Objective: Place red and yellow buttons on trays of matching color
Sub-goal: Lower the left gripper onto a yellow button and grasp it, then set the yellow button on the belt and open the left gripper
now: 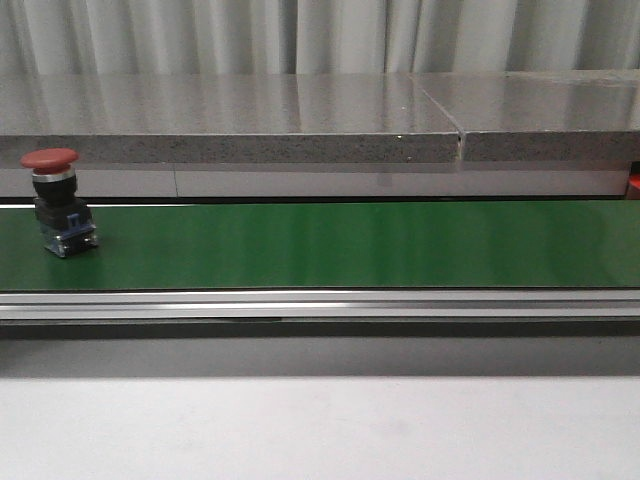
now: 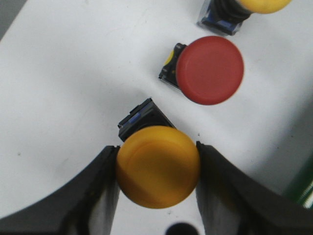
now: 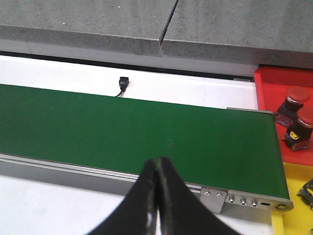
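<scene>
In the left wrist view my left gripper (image 2: 156,148) is shut on the cap of a yellow button (image 2: 157,169) held above a white surface (image 2: 73,88). Beyond it lie a red button (image 2: 209,69) and a second yellow button (image 2: 261,4), cut by the frame edge. In the front view another red button (image 1: 52,200) stands upright on the green belt (image 1: 350,245) at its far left. My right gripper (image 3: 157,162) is shut and empty over the belt's near rail. The red tray (image 3: 274,81) holds two red buttons (image 3: 296,96) (image 3: 302,123); the yellow tray (image 3: 292,178) lies beside it.
A grey stone ledge (image 1: 250,120) runs behind the belt. A small black sensor (image 3: 122,84) sits on the white strip behind the belt. An aluminium rail (image 1: 320,303) borders the belt's near side, with a bolted bracket (image 3: 230,198) at its end.
</scene>
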Controlling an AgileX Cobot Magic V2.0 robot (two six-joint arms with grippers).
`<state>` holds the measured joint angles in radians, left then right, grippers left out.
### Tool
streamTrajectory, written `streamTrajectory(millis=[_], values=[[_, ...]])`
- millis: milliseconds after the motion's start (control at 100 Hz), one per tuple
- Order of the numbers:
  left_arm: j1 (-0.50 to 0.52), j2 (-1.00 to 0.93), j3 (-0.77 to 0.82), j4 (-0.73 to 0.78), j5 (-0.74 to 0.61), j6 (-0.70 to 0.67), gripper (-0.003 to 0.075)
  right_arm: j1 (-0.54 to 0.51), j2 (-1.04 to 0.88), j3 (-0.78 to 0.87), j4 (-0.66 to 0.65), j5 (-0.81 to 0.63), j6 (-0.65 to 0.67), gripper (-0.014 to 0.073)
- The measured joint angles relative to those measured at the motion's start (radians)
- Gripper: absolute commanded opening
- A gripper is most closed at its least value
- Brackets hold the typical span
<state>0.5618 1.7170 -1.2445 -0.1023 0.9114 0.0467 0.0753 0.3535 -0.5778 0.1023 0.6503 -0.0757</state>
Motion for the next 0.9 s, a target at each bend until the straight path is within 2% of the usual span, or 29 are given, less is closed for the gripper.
streamTrajectory(millis=[190, 360, 660, 900], values=[[-0.034, -0.107, 0.000, 0.002, 0.040, 0.002, 0.0241, 0.000, 0.000, 0.000, 0.000, 0.000, 0.000, -0.0066], [-0.112, -0.169, 0.000, 0.002, 0.072, 0.016, 0.0241, 0.000, 0.000, 0.000, 0.000, 0.000, 0.002, -0.0066], [-0.255, -0.174, 0.000, 0.002, 0.099, 0.017, 0.0241, 0.000, 0.000, 0.000, 0.000, 0.000, 0.002, -0.0066], [-0.292, -0.147, 0.000, -0.011, 0.097, 0.021, 0.0241, 0.000, 0.000, 0.000, 0.000, 0.000, 0.002, -0.0066]])
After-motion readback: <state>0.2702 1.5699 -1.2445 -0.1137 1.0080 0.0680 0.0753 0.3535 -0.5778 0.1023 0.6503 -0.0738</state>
